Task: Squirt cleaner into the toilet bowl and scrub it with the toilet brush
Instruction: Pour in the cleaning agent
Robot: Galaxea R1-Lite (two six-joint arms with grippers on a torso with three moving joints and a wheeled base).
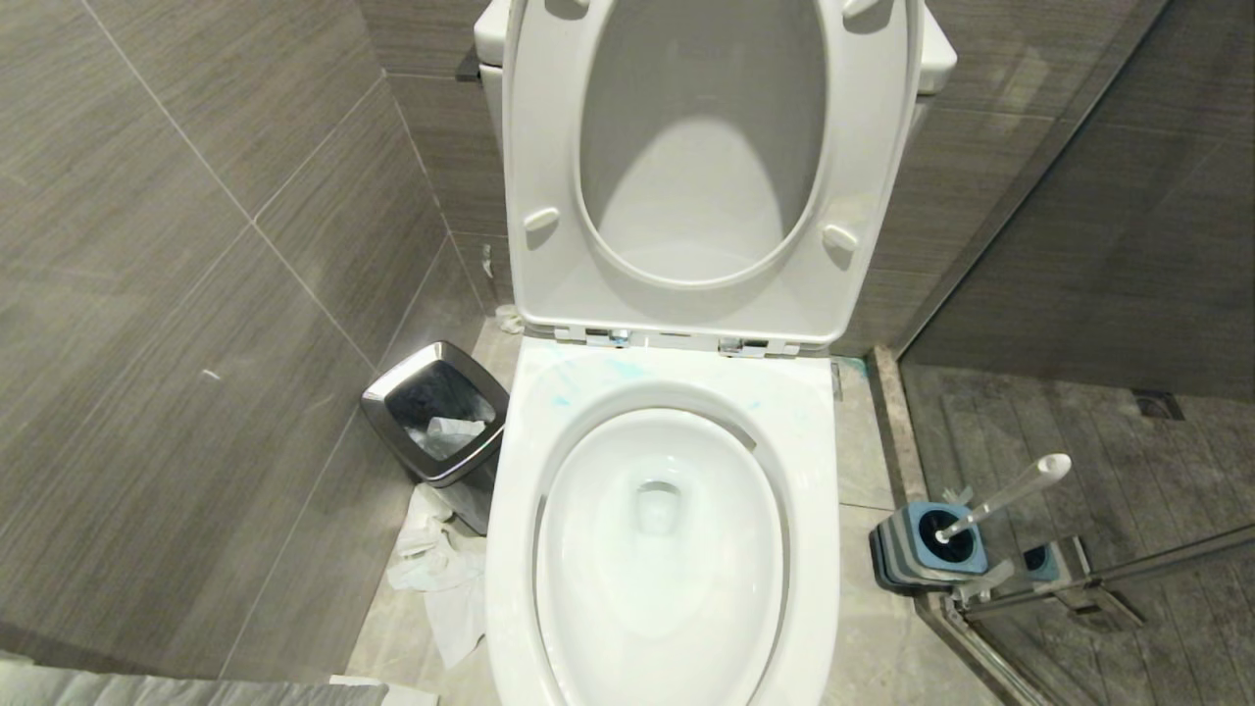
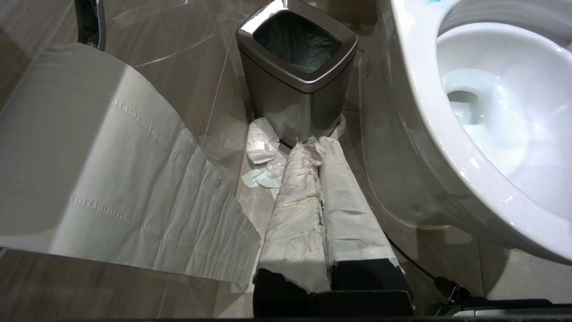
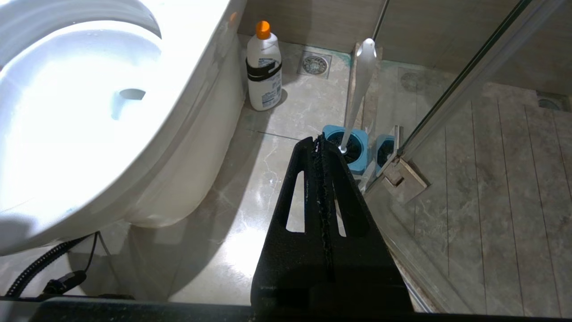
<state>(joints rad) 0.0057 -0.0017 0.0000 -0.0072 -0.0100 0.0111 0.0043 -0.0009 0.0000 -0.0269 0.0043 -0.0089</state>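
Toilet bowl point(image 1: 663, 549) centred in the head view, seat and lid point(image 1: 686, 167) raised upright against the tank, oval basin fully uncovered, squarish rim running unbroken around it. Thin turquoise smears of cleaner point(image 1: 588, 384) on the back ledge of that rim, just below the hinges. To the bowl's right, close beside its flank, toilet brush point(image 1: 1005, 495) standing in the square blue-and-grey holder point(image 1: 927, 549), pale handle tilted away from the bowl, rounded white tip uppermost. Holder pressed near the foot of a glass shower door point(image 1: 1118, 574), with a metal hinge bracket point(image 3: 402, 179) just beside it; narrow strip of bare floor tile between holder and bowl. Behind the holder, near the bowl's rear right side, a white bottle with orange cap point(image 3: 264, 67) upright on the floor. To the bowl's left, steel-rimmed bin point(image 1: 436, 412) nearly touching the pedestal, crumpled tissue point(image 1: 441, 574) strewn on the floor at its base, wall tiles close behind. Left gripper point(image 2: 321, 147) low beside the bowl's left flank, paper-wrapped fingers pressed together, holding nothing, a paper roll point(image 2: 89, 156) near it. Right gripper point(image 3: 319, 141) low beside the bowl's right flank, black fingers pressed together, empty, tips short of the holder.
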